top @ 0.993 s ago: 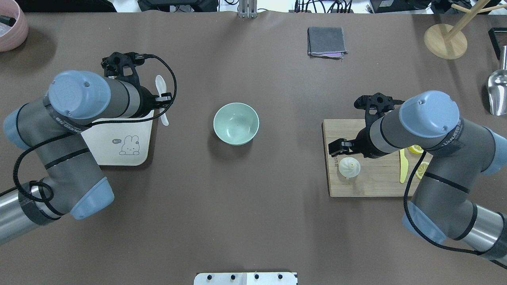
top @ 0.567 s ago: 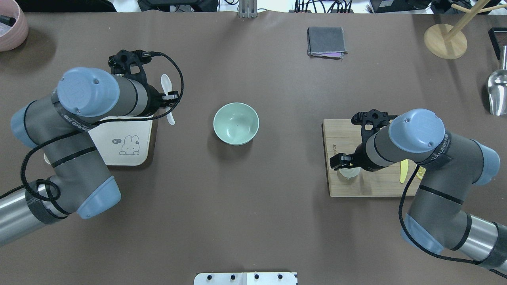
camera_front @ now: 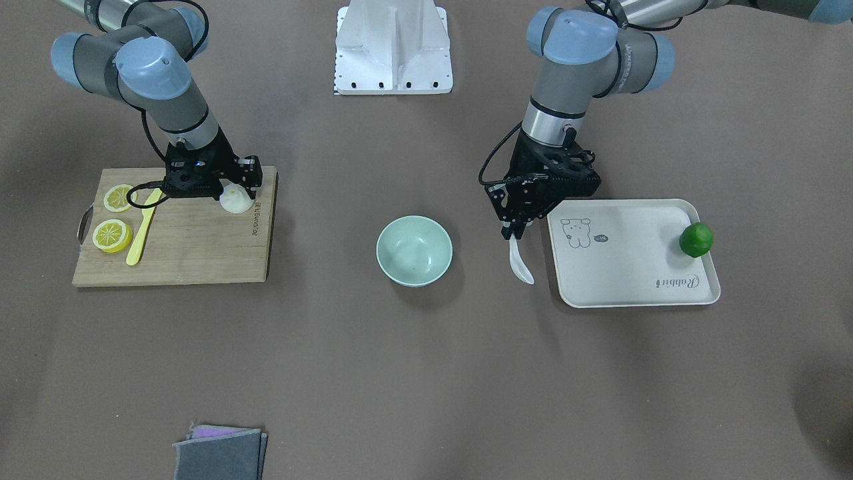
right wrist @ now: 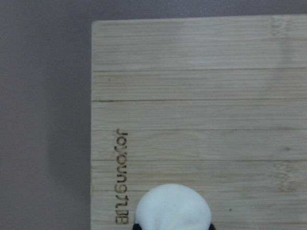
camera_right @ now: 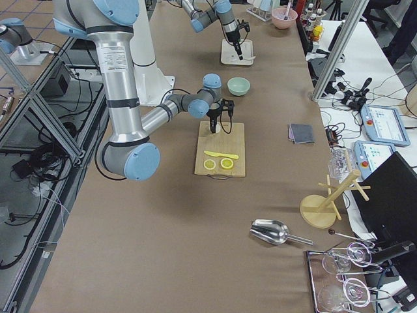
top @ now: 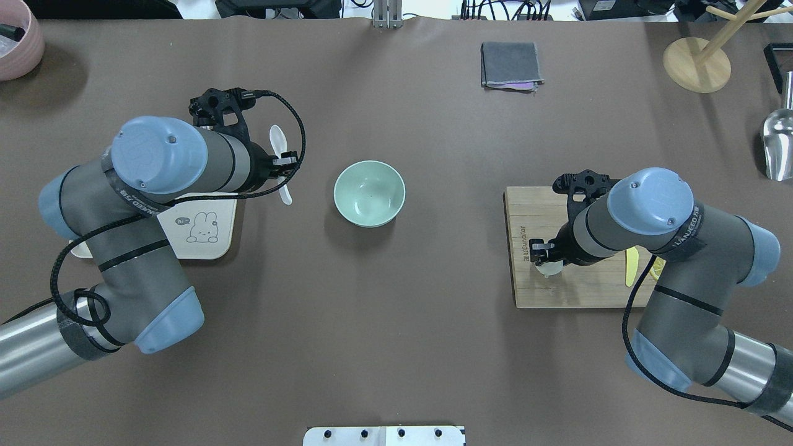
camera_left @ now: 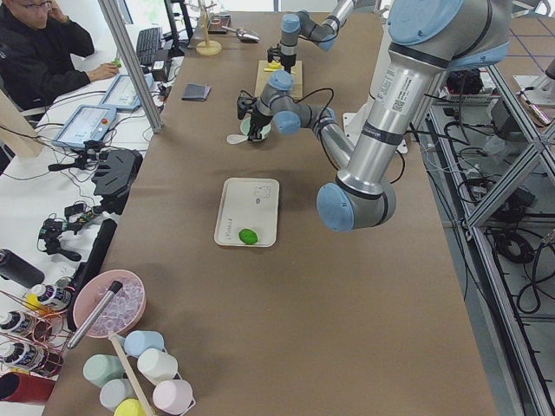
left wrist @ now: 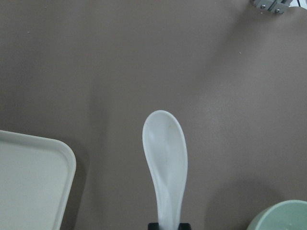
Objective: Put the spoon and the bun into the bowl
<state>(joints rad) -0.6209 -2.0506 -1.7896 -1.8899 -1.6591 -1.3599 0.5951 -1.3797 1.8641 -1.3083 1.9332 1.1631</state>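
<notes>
The pale mint-green bowl [top: 369, 193] stands empty at the table's middle, also in the front view [camera_front: 414, 250]. My left gripper [top: 282, 166] is shut on the handle of the white spoon [top: 278, 139] and holds it level above the table, just left of the bowl. The left wrist view shows the spoon's scoop [left wrist: 165, 158] pointing away, with the bowl's rim at the lower right. My right gripper [top: 545, 255] is down over the white bun [camera_front: 234, 200] on the wooden cutting board [top: 539, 204]. Its fingers are closing on the sides of the bun [right wrist: 172, 208].
A cream tray [camera_front: 633, 267] with a green lime [camera_front: 696, 240] lies under my left arm. Lemon slices [camera_front: 111, 235] and a yellow plastic knife [camera_front: 141, 230] lie on the board. A grey cloth [top: 510, 64], wooden stand [top: 696, 64], metal scoop [top: 779, 145] and pink bowl [top: 15, 43] sit at the far edge.
My left gripper has carried the spoon to the right, closer to the bowl. My right gripper has moved over the bun, come down and begun to close on it.
</notes>
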